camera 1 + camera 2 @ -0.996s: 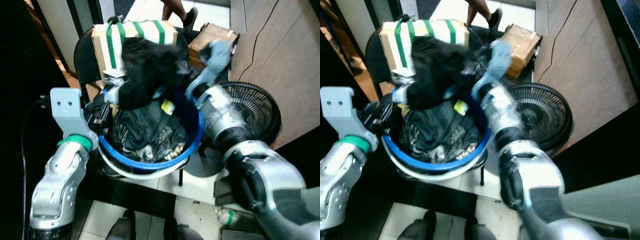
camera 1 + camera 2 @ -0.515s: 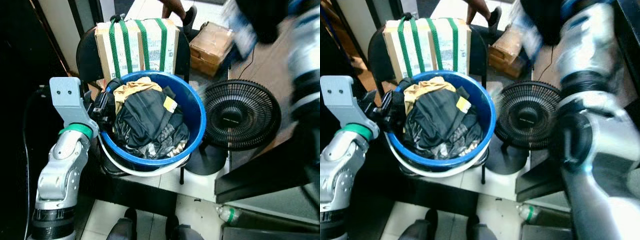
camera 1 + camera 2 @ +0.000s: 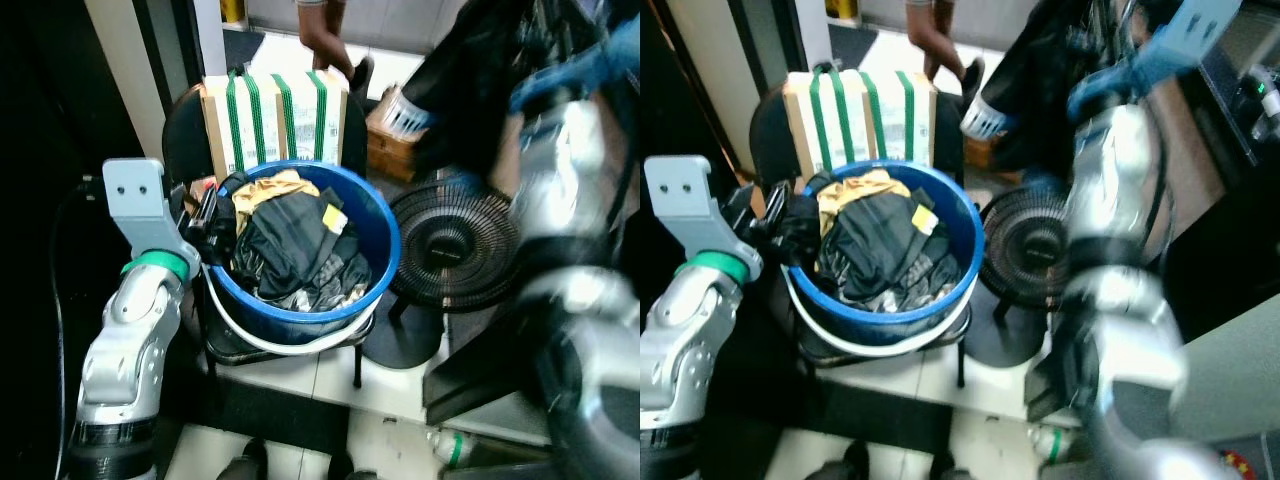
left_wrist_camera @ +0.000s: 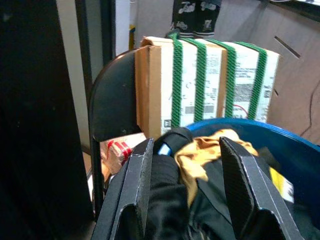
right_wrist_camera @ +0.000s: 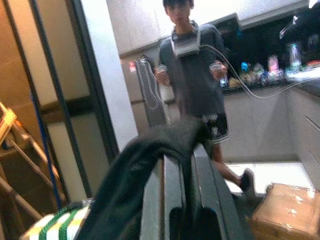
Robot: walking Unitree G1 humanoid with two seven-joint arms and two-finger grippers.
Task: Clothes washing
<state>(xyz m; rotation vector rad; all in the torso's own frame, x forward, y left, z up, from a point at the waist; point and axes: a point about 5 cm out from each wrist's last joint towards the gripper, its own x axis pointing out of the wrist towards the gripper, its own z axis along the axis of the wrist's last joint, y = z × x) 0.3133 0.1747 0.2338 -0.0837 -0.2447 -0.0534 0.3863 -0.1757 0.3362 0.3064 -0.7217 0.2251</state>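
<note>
A blue bucket [image 3: 385, 262] full of dark clothes [image 3: 295, 245] stands on a black chair. A mustard cloth [image 3: 268, 187] lies at the top of the pile. My left gripper [image 4: 190, 195] sits at the bucket's left rim, fingers [image 4: 137, 190] spread apart with a fold of black cloth [image 4: 167, 175] between them. My right arm is raised high on the right. Its gripper [image 5: 180, 200] is shut on a black garment [image 3: 470, 70] that hangs in the air above the fan and drapes over the fingers [image 5: 152, 200].
A cardboard box with green straps [image 3: 275, 120] leans on the chair back behind the bucket. A black floor fan [image 3: 450, 240] stands right of the bucket, a second carton [image 3: 385, 150] behind it. A person [image 5: 192, 85] stands beyond. A bottle [image 3: 450, 445] lies on the floor.
My right gripper has pulled the black garment out of the bucket and swung it up and to the right. The left gripper stays at the rim. The camera has tilted a little.
</note>
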